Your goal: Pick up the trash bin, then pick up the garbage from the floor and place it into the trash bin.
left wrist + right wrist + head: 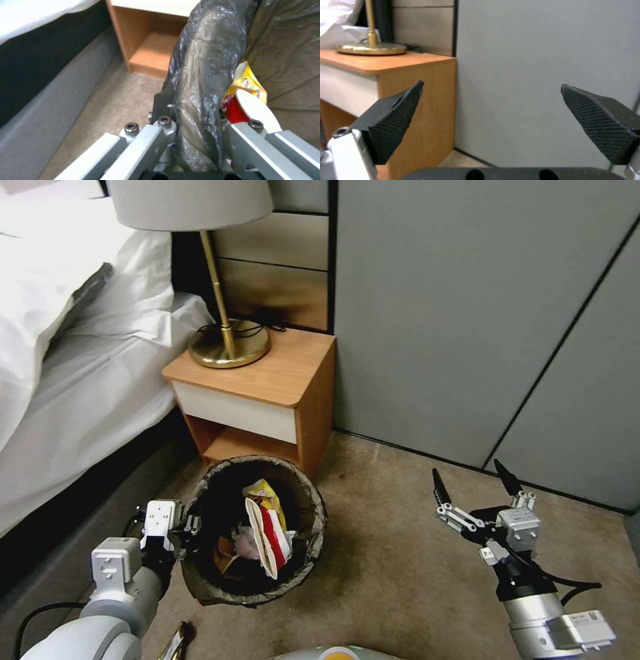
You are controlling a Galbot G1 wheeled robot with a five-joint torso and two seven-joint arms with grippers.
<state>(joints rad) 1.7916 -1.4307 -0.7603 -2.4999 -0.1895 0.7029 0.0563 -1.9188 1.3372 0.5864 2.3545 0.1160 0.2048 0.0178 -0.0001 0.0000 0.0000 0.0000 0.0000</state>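
Bin gripped at the rim, right gripper empty

Left gripper (189, 528) clamps the bin's (313, 527) bag-lined rim, one finger (164, 106) outside the rim and the other inside. The bin stands just before the nightstand (267, 377), which blocks it at the back; the bed (80, 380) flanks its left side. Inside lie a yellow wrapper (263, 495), a red-white wrapper (268, 537) and some brown paper (227, 557), with something pale between them that I cannot make out. One more scrap (175, 643) lies on the floor (400, 553) near the left arm. One lamp (220, 267) stands on the nightstand. Right gripper (475, 481) hovers over open carpet, well apart from the bin, its two fingers spread wide and holding nothing, facing the grey wall (536, 75).
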